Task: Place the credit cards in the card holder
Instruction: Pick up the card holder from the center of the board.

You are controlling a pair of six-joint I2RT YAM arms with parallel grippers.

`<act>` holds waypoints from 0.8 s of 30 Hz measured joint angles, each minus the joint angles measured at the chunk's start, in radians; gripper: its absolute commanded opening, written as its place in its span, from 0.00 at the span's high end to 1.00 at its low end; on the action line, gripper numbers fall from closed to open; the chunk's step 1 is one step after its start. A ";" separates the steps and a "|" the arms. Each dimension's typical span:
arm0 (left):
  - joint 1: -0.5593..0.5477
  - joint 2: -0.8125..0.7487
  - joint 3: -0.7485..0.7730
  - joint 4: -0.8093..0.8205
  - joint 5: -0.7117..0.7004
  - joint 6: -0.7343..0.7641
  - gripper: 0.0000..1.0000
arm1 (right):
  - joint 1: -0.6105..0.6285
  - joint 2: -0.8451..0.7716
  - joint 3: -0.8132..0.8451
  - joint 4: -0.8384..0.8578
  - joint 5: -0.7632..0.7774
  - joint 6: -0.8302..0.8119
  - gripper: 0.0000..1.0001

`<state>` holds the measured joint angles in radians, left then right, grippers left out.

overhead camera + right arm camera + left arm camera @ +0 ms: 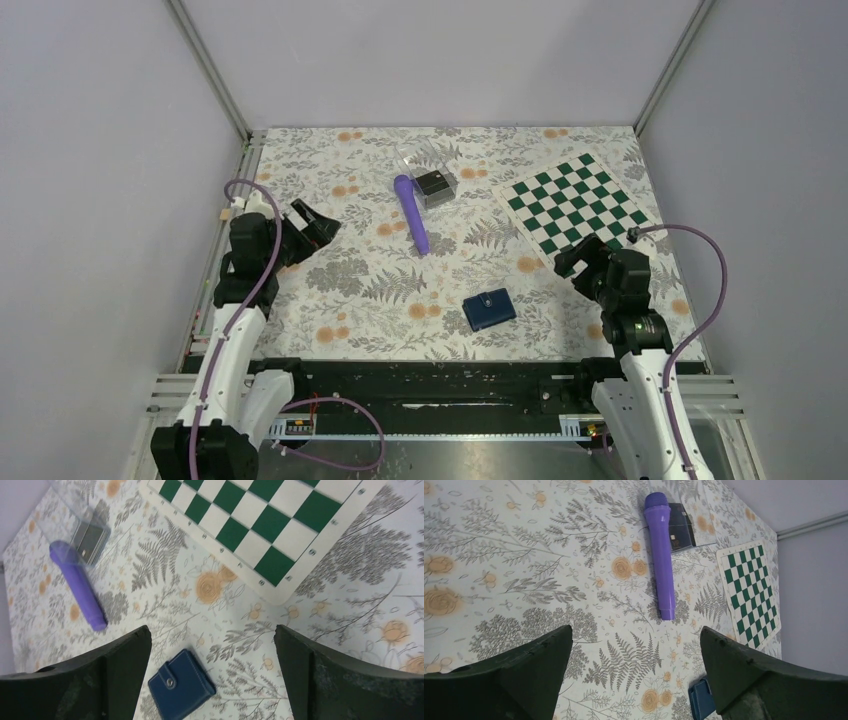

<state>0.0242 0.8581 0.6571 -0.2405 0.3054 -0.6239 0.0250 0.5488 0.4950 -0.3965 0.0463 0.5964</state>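
From above, the left tool (312,225) and right tool (578,262) are hovering over the counter (330,300), both spread wide and holding nothing. The dark cards (434,183) are sitting in a clear box (415,157) touching the head of the purple microphone (412,213). The blue card holder (489,309) is lying snapped shut beyond the microphone's tail, nearer the arms.

The left wrist view is showing the cards beside the microphone's head, though whether the box is lidded is hard to tell.

The right wrist view is framing the card holder between its fingers.

The sound opening is probably the right tool unsnapping the tab and pinning the holder open while the left is lifting cards singly.
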 measured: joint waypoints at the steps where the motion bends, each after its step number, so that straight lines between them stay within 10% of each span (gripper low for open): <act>1: 0.002 -0.016 0.000 -0.022 -0.017 -0.006 0.01 | 0.000 0.002 0.000 -0.005 -0.020 0.002 0.02; 11: -0.043 0.070 -0.018 -0.088 0.085 -0.009 0.01 | 0.000 0.183 0.043 -0.146 -0.250 0.031 0.01; 24: -0.803 0.507 0.079 0.031 0.031 -0.209 0.07 | 0.092 0.343 0.025 -0.241 -0.452 0.091 0.07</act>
<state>-0.7784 1.3651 0.7364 -0.2092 0.3363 -0.8326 0.1165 0.8917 0.5198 -0.6380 -0.4057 0.6876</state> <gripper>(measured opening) 0.971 0.988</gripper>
